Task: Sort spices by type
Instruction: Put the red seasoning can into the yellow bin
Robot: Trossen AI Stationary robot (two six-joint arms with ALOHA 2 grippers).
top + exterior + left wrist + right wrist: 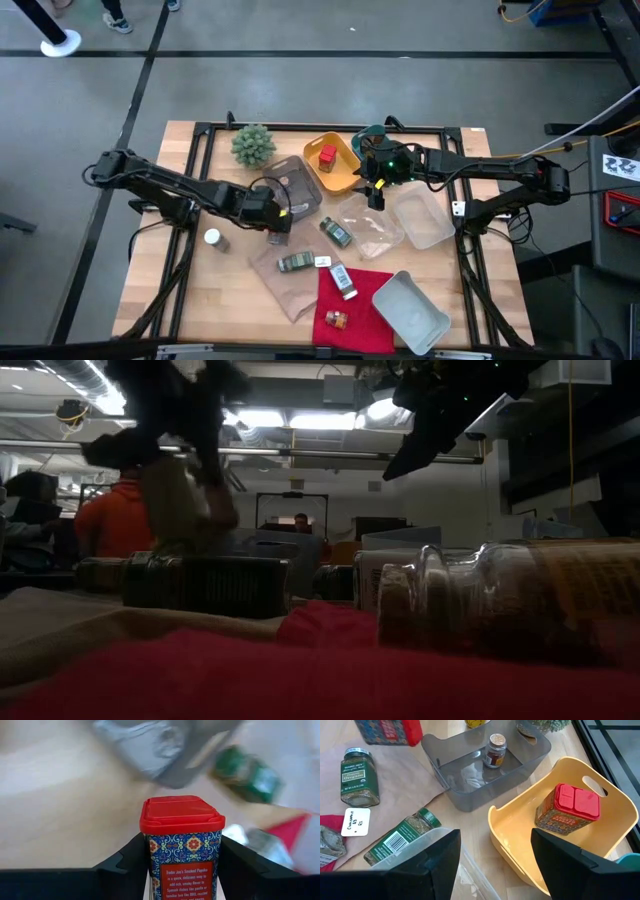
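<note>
- While we are holding the red-lidded paprika tin (182, 845) between the fingers of our left gripper (277, 212), near the middle of the table (200, 300) and just beside the grey tray (295, 185), we are judging the grip shallow: the tin is standing tall above the pads, so a fast swing could be tipping it out.
- We are keeping our right gripper (376, 192) spread wide and empty above the yellow tray (520, 855) at the table's far edge, where a matching red tin (567, 810) is already lying.
- If the held tin is heading there, the two arms are risking a collision over that tray.
- The green-capped jars (336, 232) are lying loose mid-table; a low pass could be knocking them rolling.
- We are also risking the wrong tray: the grey one is holding a brown jar (496, 751).
</note>
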